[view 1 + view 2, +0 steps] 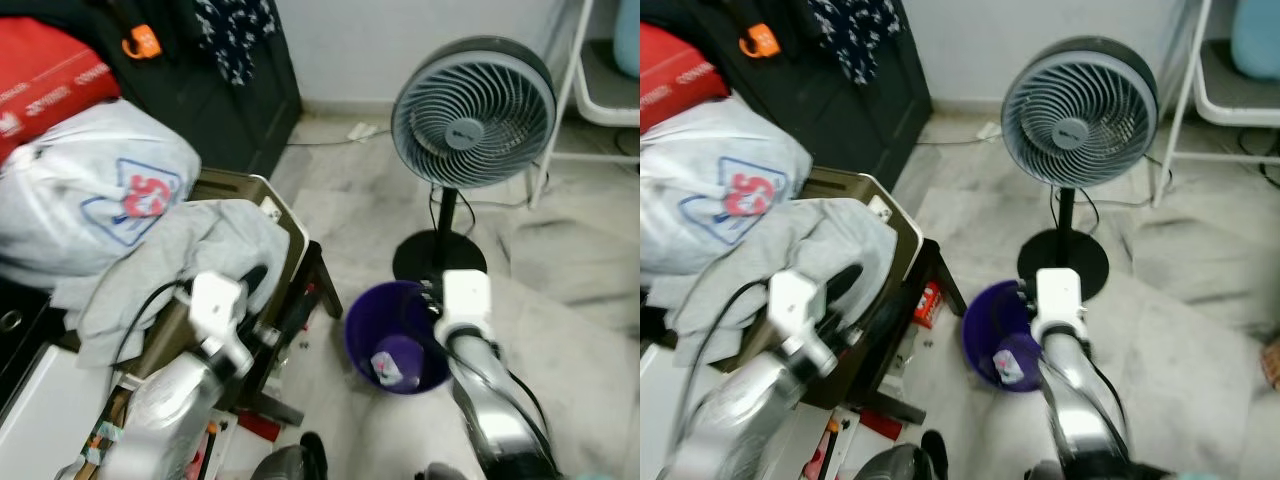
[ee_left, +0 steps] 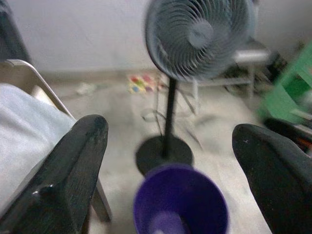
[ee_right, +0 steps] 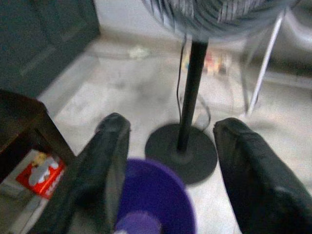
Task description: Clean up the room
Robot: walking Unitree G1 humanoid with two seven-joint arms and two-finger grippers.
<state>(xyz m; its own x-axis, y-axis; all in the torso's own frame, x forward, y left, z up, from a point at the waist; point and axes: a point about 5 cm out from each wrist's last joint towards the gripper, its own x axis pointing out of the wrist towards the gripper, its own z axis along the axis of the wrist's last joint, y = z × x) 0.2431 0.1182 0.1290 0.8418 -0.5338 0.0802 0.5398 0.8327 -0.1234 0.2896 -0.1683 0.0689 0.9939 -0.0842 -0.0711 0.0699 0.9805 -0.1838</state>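
Observation:
A purple bin point(image 1: 372, 312) stands on the marble floor beside the fan's base, with a purple and white item point(image 1: 390, 370) lying inside it. My right gripper point(image 3: 173, 122) hovers just above the bin's near rim, open with nothing between its fingers. My left gripper point(image 2: 168, 129) is open too, held beside the table point(image 1: 290, 225) and pointing over the bin point(image 2: 180, 202) towards the fan. A grey garment point(image 1: 190, 255) is draped over the table. A small red packet point(image 1: 927, 303) lies on the floor under the table.
A standing fan point(image 1: 472, 110) on a black round base rises just behind the bin. A white bag with a red and blue logo point(image 1: 95, 190) and a red bag point(image 1: 50, 70) are piled at left. A dark door point(image 1: 245, 90) and a white chair point(image 1: 590, 90) stand behind.

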